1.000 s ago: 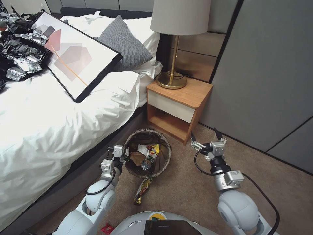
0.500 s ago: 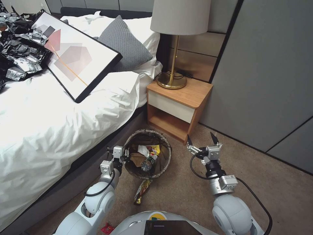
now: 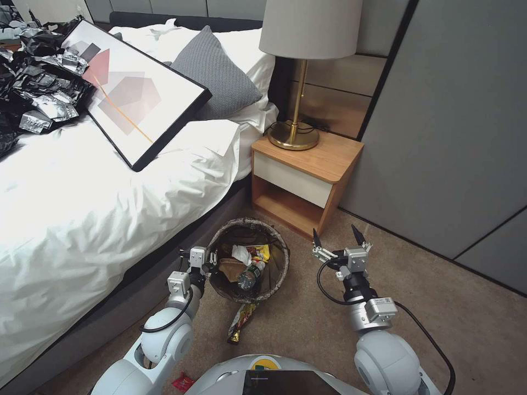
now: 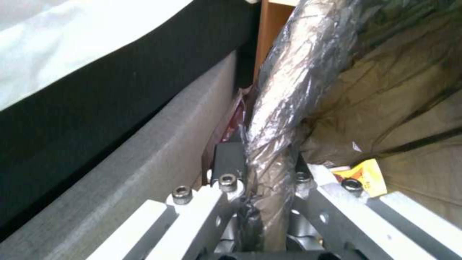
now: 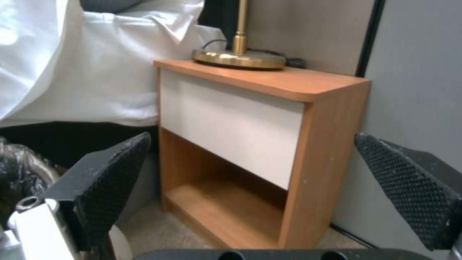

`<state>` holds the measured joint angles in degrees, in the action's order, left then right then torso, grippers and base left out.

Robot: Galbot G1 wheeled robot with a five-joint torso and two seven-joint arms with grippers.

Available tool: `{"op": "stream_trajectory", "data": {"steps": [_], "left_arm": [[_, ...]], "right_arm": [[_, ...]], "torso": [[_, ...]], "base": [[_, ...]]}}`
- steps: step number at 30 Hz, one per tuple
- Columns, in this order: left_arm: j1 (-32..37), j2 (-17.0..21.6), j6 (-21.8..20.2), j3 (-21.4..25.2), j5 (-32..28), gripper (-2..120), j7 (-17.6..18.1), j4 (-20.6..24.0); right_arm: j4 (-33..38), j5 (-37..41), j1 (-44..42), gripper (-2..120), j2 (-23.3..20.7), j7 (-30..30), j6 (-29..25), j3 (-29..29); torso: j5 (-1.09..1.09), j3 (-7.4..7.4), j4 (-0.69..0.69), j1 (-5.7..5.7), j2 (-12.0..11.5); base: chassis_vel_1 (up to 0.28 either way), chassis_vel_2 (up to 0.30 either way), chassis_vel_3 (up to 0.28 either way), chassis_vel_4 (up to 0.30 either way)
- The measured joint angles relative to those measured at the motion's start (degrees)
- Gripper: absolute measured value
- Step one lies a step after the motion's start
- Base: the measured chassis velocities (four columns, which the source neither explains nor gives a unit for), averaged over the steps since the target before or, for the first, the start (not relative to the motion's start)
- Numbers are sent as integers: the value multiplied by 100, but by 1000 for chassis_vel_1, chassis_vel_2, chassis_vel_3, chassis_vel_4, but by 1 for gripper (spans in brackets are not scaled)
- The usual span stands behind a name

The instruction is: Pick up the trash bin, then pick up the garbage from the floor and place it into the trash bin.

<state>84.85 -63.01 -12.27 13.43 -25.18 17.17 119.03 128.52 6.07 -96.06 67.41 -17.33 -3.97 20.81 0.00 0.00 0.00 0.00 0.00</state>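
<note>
The trash bin, round with a dark bag liner folded over its rim, is held up off the carpet between the bed and the nightstand. In it lie a green-labelled bottle, a white tissue, a yellow wrapper and a brown paper bag. My left gripper is shut on the bin's left rim; the left wrist view shows its fingers clamping the liner-covered rim. My right gripper hovers open to the bin's right, pads spread wide. A snack wrapper and a red packet lie on the floor.
The wooden nightstand with a brass lamp stands just behind the bin and right gripper. The bed runs along the left, carrying a framed picture and black bags. Grey wall panels close the right.
My right gripper has drifted left, toward the bin, still open. The head camera has shifted slightly. The left gripper keeps its hold on the rim.
</note>
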Motion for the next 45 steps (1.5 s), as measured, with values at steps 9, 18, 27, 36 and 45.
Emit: {"op": "stream_trajectory", "data": {"steps": [9,18,27,36,45], "left_arm": [[22,-19,4,45,22,3,-1,8],[12,-58,5,37,33,3,3,2],[22,-62,15,56,36,3,4,-10],[16,-79,22,72,35,3,3,-42],[-2,-81,24,42,34,3,1,-62]], "right_arm": [[-8,3,51,100,18,-24,16,-37],[-22,19,61,100,-21,-36,31,-48],[-29,27,90,100,8,-39,57,-86],[-31,58,132,100,-11,-43,80,-87],[-48,71,142,100,-41,-57,90,-94]], "torso": [[0,0,0,0,0],[0,0,-1,0,0],[0,0,0,0,0],[0,0,-1,0,0],[-1,0,-1,0,0]], "base": [[0,0,0,0],[0,0,0,0],[14,15,22,15],[3,5,6,7],[60,55,57,59]]}}
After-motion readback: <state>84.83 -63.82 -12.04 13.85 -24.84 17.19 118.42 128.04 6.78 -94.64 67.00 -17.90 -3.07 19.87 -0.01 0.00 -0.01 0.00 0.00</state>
